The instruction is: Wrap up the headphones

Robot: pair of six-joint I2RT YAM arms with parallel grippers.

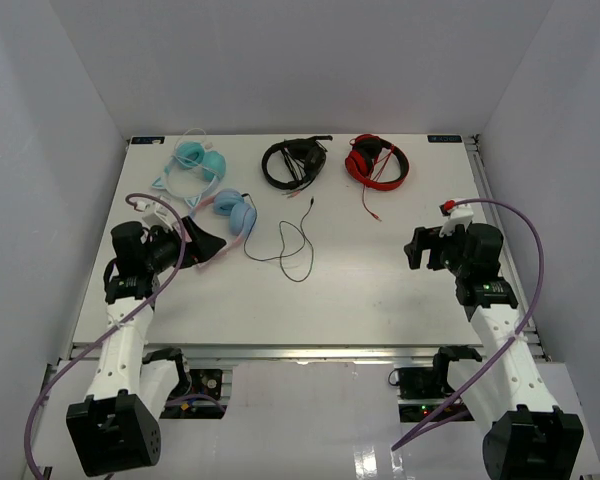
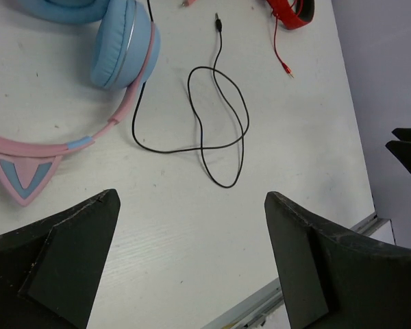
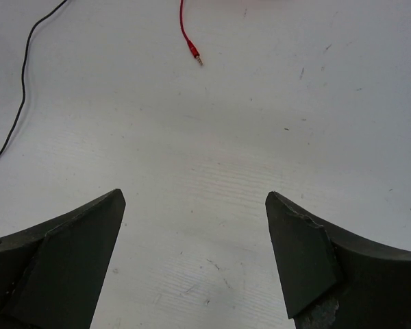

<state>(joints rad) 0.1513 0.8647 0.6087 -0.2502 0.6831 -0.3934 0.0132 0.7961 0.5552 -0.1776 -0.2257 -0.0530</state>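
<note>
On the white counter's (image 1: pixel 380 280) left half, the light-blue, pink-banded cat-ear headphones (image 1: pixel 235 212) lie just beyond my left fingers (image 2: pixel 68 247); both those and my right fingers (image 3: pixel 308 253) gape wide, holding nothing.

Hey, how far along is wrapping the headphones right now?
Done: nothing; the headphones lie unwrapped, their black cable in loose loops on the table. In hand: nothing; the left gripper, jaws open, is beside the pink headband, the right gripper open over the table. Left: gathering and winding the cable.
</note>
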